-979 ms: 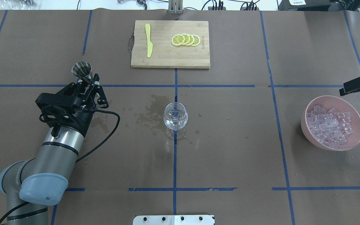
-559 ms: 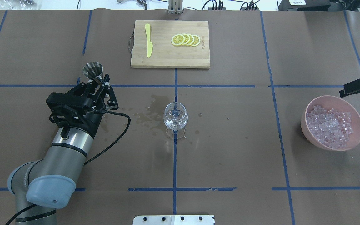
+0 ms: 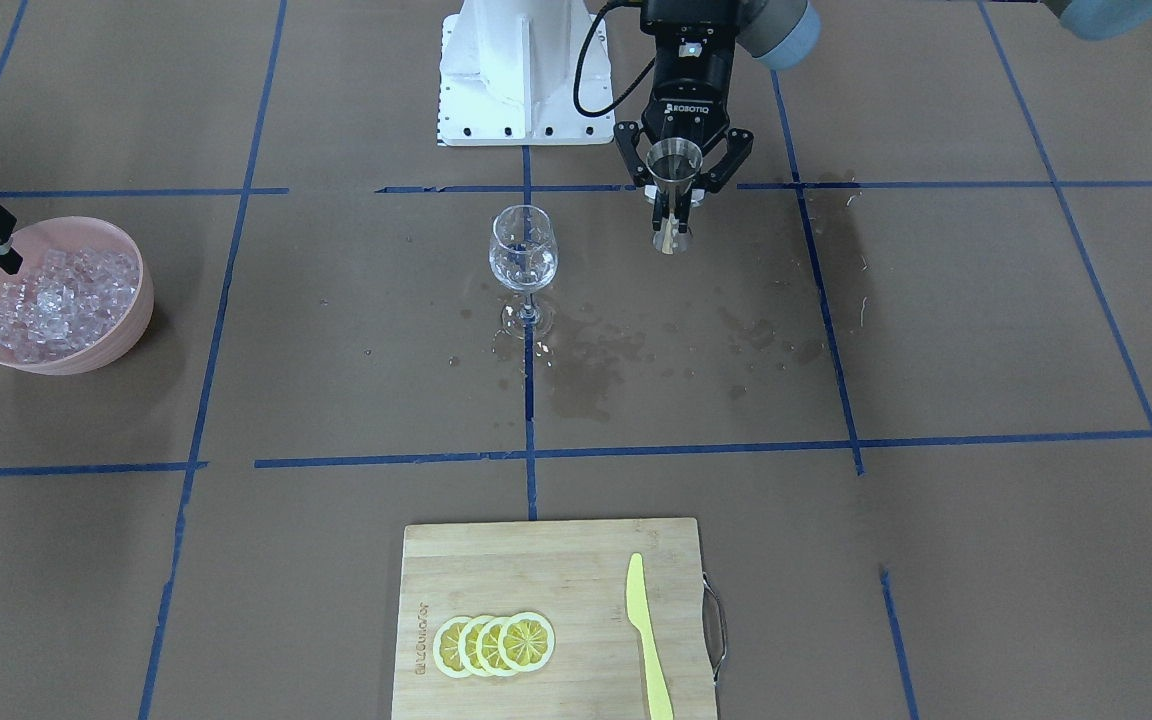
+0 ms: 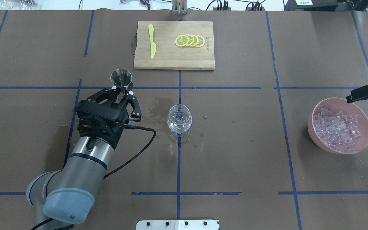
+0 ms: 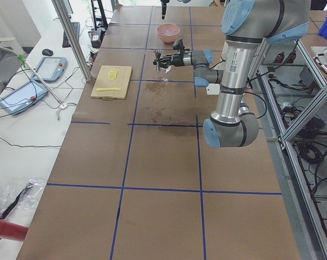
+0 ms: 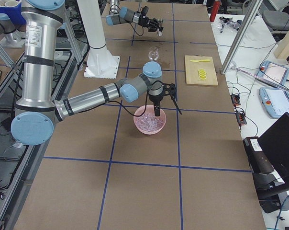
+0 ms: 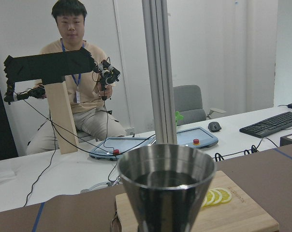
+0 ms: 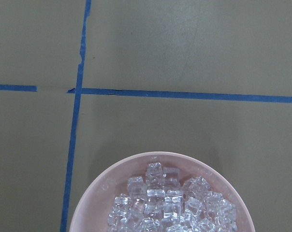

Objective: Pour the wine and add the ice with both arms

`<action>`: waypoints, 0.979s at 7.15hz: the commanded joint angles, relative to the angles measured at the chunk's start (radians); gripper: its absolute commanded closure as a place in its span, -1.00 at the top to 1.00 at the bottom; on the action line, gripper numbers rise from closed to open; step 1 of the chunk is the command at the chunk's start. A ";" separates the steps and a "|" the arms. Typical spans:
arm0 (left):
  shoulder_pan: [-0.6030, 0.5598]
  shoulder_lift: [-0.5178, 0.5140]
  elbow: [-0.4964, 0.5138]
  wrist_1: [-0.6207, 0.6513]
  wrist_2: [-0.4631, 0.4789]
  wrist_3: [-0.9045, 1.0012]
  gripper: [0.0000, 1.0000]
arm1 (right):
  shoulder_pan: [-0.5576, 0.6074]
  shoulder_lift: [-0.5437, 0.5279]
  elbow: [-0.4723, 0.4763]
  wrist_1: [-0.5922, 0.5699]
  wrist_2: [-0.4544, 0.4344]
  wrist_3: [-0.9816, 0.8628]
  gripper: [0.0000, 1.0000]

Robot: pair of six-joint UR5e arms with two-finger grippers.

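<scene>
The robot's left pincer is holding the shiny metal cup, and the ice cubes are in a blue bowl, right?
Not quite. The bowl is pink, not blue, as the overhead exterior view shows plainly. The rest is right: the left pincer holds the shiny metal cup, and the ice cubes lie in that bowl.
</scene>
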 commanded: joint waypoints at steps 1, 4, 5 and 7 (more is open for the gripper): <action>0.033 -0.034 0.011 0.002 0.000 0.115 -1.00 | -0.012 0.001 0.001 0.002 0.000 0.017 1.00; 0.083 -0.052 0.065 0.002 0.001 0.147 -1.00 | -0.014 0.001 0.002 0.002 0.001 0.020 1.00; 0.086 -0.054 0.065 0.041 0.001 0.184 -1.00 | -0.015 0.001 0.002 0.002 0.001 0.021 1.00; 0.086 -0.069 0.065 0.059 0.001 0.276 -1.00 | -0.017 0.001 0.002 0.002 0.003 0.023 1.00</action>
